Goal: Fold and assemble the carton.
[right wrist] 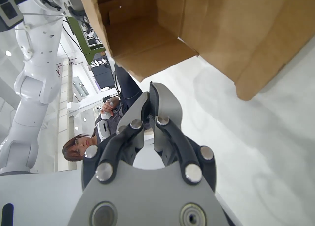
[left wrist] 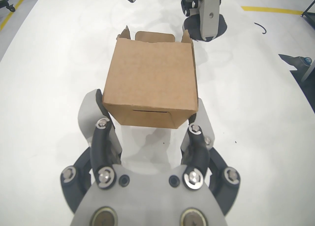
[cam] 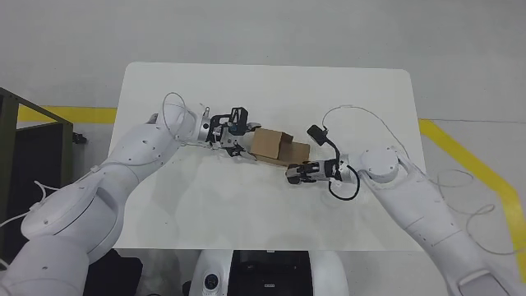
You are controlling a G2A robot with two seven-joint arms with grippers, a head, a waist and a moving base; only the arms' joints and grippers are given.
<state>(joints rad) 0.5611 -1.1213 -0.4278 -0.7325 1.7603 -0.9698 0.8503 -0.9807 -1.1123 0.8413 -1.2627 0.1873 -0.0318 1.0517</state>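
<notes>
- The left gripper (cam: 237,137) lies level near the middle of the table (cam: 345,90). Its fingers (left wrist: 89,110) clamp the closed end of the carton (left wrist: 150,76) from both sides.
- The right gripper (right wrist: 150,94) is low, just beside the carton's open end. Its fingers are pressed together and hold nothing.

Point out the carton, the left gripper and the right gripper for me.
carton (left wrist: 150,72), left wrist view, its upward-facing panel.
left gripper (left wrist: 149,111), left wrist view, midway between fingertips gripping the carton's closed end.
right gripper (right wrist: 150,95), right wrist view, midway between its shut fingertips, near the carton's open end.
</notes>
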